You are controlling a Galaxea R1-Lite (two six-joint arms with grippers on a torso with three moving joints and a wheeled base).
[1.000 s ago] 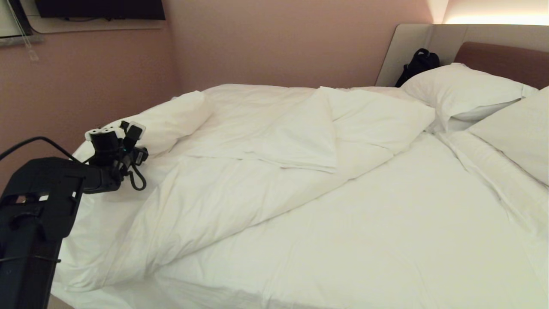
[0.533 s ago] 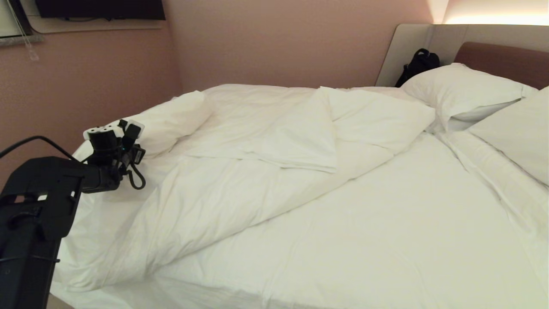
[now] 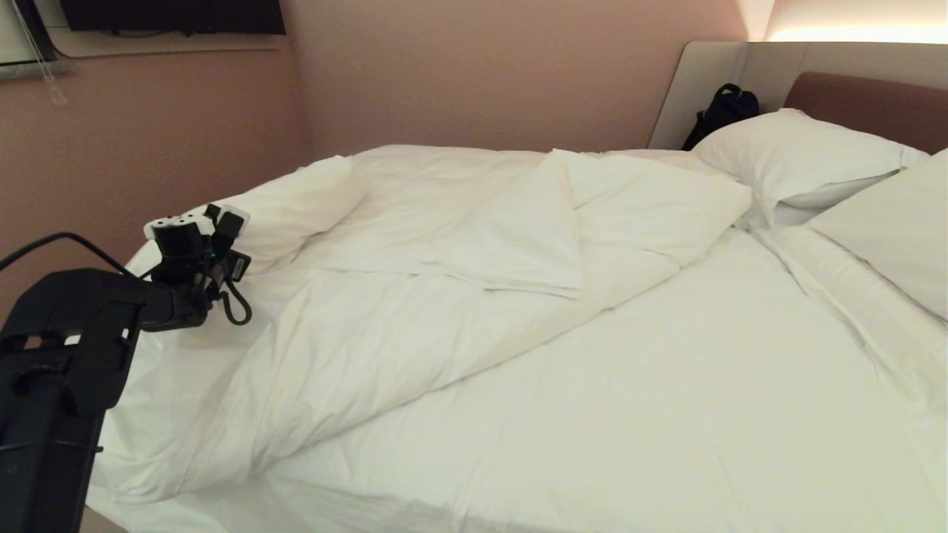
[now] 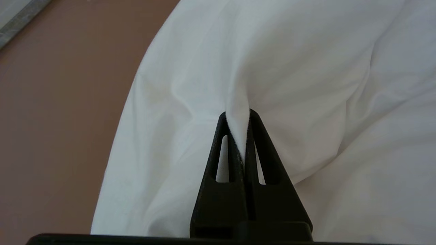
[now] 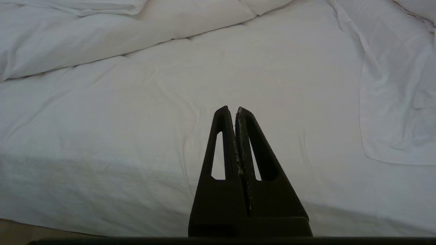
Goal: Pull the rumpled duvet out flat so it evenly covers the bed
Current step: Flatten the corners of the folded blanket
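Observation:
The white duvet (image 3: 415, 296) lies rumpled and heaped over the far left half of the bed (image 3: 666, 385), with one corner folded back (image 3: 518, 244). At the bed's left edge my left gripper (image 4: 237, 117) is shut on a pinched ridge of the duvet (image 4: 238, 98), and the fabric is wedged between its black fingers (image 4: 221, 143). In the head view the left arm (image 3: 185, 259) hides those fingertips. My right gripper (image 5: 231, 110) is shut on nothing, above the bare sheet (image 5: 238, 68) near the bed's front edge.
Two white pillows (image 3: 800, 155) (image 3: 889, 222) lie at the padded headboard (image 3: 866, 104). A black bag (image 3: 722, 111) sits behind the far pillow. A pink wall (image 3: 111, 163) runs close along the bed's left side, and the floor (image 4: 51, 136) shows beside it.
My left gripper's fingers have drawn together on the duvet fold. The arm has stayed in place, and the duvet and pillows lie as before.

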